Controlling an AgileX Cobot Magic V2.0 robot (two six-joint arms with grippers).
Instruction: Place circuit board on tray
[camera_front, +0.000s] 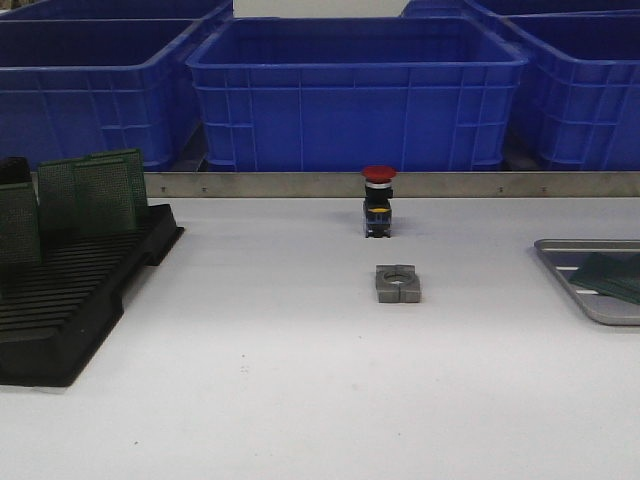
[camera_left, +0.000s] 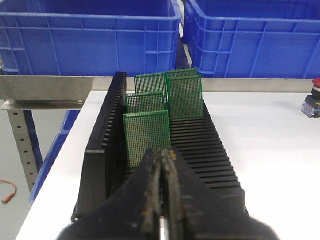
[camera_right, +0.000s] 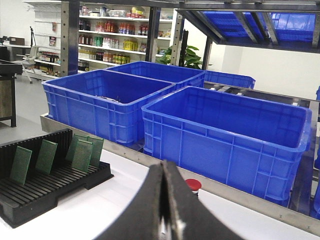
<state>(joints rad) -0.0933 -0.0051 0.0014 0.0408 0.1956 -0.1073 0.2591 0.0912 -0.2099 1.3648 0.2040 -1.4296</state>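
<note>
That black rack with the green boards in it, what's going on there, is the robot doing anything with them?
Nothing is being held right now. The left gripper is shut and empty, hanging just in front of the nearest circuit board, which stands upright in the black rack with several others. The right gripper is also shut and empty, up above the table. At the table's right edge, the tray already has something dark green lying on it.

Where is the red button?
In the front view, the red push button stands mid-table near the back metal rail, just behind the small grey block and before the middle blue bin.
</note>
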